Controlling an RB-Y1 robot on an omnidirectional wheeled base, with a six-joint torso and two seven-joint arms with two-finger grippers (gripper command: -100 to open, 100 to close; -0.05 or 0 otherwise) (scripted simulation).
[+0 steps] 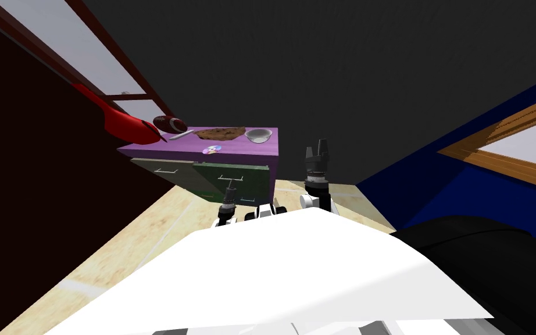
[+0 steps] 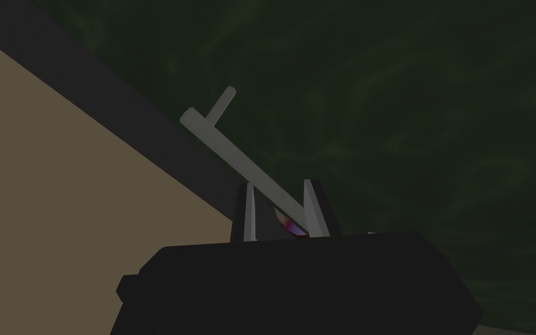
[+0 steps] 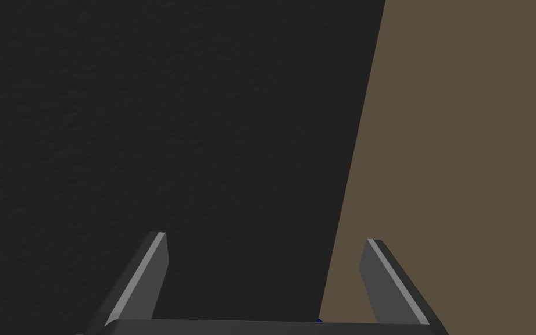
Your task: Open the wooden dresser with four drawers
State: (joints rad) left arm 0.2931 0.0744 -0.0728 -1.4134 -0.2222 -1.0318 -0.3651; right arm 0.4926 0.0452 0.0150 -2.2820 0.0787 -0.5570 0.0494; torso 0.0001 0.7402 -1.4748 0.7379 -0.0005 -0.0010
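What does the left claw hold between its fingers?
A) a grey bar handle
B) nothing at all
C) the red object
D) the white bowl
A: in the left wrist view the left claw is shut on the grey bar handle of a dark green drawer front.

The left gripper [image 2: 279, 185] and right gripper [image 3: 265, 237] have dark boxy bodies and thin grey blades.

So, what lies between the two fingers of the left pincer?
A grey bar handle: the left pincer is shut on it, as the left wrist view shows.
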